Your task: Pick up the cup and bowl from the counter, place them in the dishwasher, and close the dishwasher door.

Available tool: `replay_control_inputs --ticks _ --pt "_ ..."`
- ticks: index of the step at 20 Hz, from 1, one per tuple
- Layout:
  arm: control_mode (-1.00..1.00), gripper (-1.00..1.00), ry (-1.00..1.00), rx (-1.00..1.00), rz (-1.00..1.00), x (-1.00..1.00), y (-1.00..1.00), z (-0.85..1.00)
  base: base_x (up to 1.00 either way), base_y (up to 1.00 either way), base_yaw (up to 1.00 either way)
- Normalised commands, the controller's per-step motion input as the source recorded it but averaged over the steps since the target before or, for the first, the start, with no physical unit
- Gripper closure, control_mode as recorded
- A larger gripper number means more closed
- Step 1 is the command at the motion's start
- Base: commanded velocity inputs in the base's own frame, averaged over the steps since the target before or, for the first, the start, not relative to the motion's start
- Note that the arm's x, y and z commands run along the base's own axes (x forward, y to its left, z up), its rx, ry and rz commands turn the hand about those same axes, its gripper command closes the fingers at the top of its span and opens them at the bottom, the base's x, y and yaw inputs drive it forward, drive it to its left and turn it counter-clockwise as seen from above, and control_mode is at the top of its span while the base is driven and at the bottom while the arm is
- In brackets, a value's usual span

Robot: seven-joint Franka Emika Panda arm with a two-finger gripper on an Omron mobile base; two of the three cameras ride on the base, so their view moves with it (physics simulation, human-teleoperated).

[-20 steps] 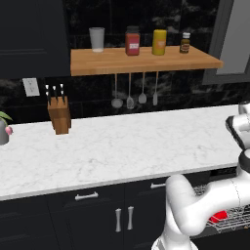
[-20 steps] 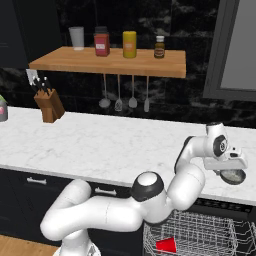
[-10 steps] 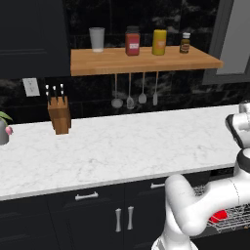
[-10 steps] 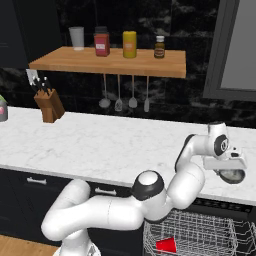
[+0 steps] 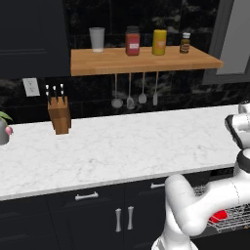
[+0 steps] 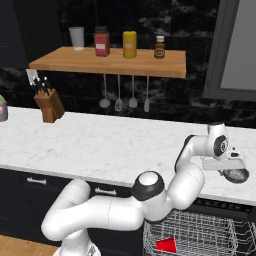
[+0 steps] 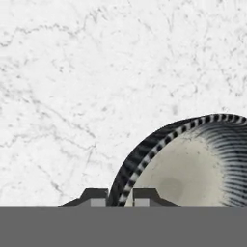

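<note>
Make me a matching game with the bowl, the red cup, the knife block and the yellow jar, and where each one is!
Things:
1. bowl
2. red cup
3. knife block
4. yellow jar

Places:
A. up on the wooden shelf
B. standing on the counter near the wall
C. lying in the dishwasher's wire rack
D. on the counter, rim between the fingers of the gripper

Right pairs: 1-D, 2-C, 3-B, 4-A
</note>
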Motion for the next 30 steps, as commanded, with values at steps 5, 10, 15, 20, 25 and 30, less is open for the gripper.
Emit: replay_control_inputs --ticks 5,10,15,20,25,30 --pt "-1.0 1.0 -0.07 -0.01 0.01 -0.68 0.06 0.03 0.0 0.0 0.0" --pt "-1.0 1.0 -0.16 -0.02 0.29 -1.0 0.34 0.01 0.0 0.0 0.0" --pt "-1.0 1.0 -0.13 -0.08 0.42 -1.0 0.52 0.0 0.0 0.0 0.0" --pt "-1.0 1.0 -0.09 0.0 0.21 -0.98 0.67 -0.1 0.0 0.0 0.0" --pt "-1.0 1.0 -0.03 0.2 0.0 -0.97 0.41 -0.18 0.0 0.0 0.0" --pt "-1.0 1.0 0.04 0.18 -0.01 -0.5 0.39 -0.13 0.0 0.0 0.0"
